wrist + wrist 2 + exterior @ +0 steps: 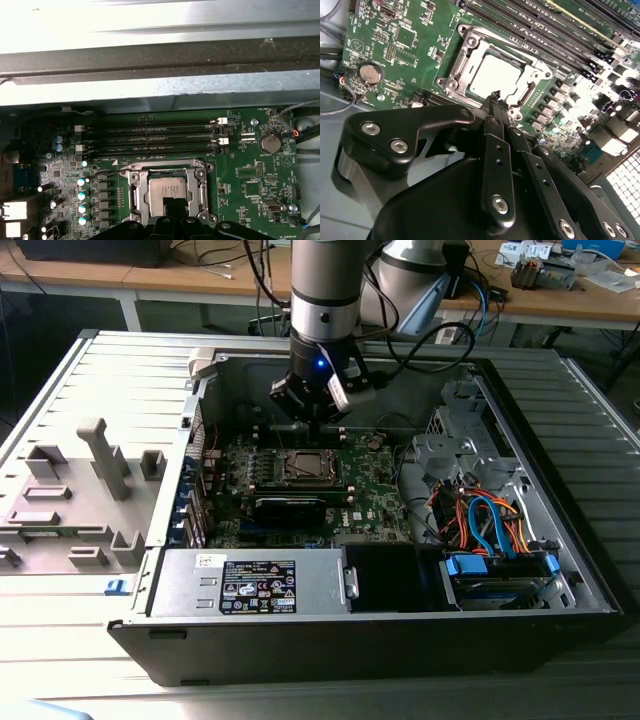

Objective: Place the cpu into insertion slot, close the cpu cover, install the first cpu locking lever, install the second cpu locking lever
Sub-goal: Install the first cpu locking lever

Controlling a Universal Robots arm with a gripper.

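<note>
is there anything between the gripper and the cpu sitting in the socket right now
Nothing visible. In the second wrist view the black gripper hangs over the silver-grey square cpu, which lies in the metal-rimmed insertion slot, showing through the silvery cpu cover frame.

The exterior view looks down from high and far over the open computer case (560,540); both wrist views face its motherboard (410,45) closely.

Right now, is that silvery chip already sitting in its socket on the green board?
Yes, in the second wrist view the cpu lies flat inside the insertion slot.
</note>
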